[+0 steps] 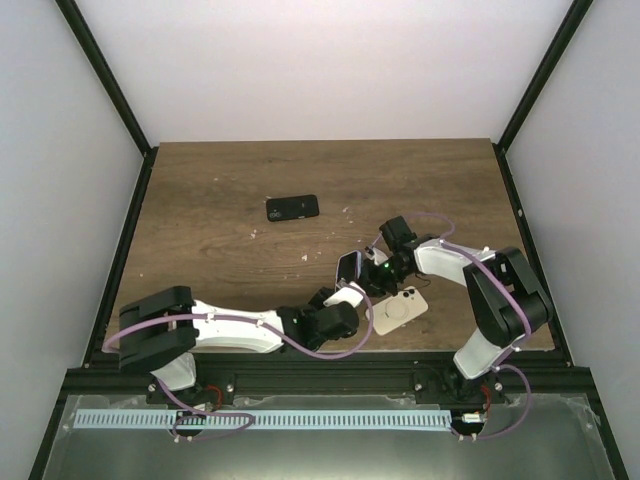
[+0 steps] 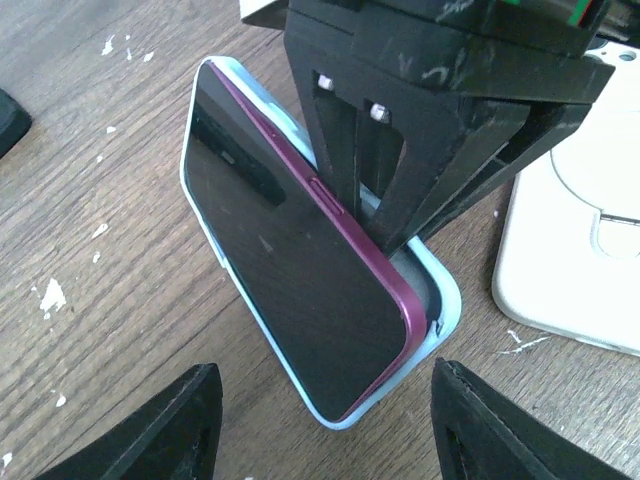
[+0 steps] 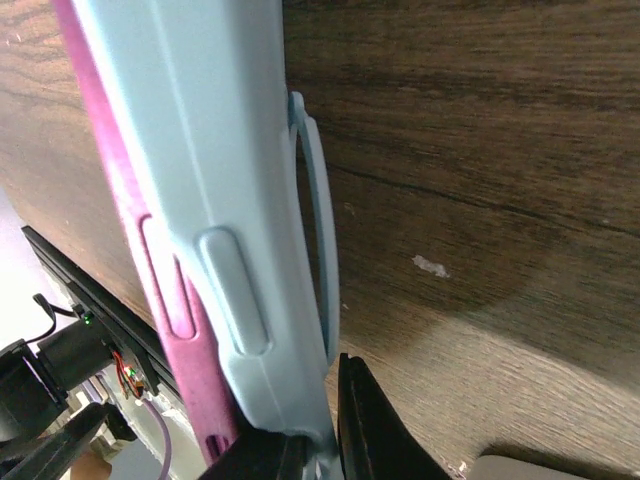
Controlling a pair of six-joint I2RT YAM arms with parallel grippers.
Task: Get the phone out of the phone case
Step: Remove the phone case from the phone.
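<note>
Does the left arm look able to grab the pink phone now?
Probably yes: the left gripper is open right by the phone, whose edge stands out of the blue case held by the right gripper; nothing intervenes.

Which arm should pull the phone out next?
Left. The left end effector is open facing the phone, one edge already out of the case; the right end effector is busy gripping the case.

OBSTACLES: right gripper (image 1: 362,268) clamps phone case (image 1: 349,267) from 3 o'clock; white case (image 1: 400,309) lies just beside at 4; left gripper (image 1: 345,294), jaws apart, sits at 6; black phone (image 1: 292,208) well apart at 11 | FREE: open table (image 1: 210,230) from 8 to 10 and at 12
</note>
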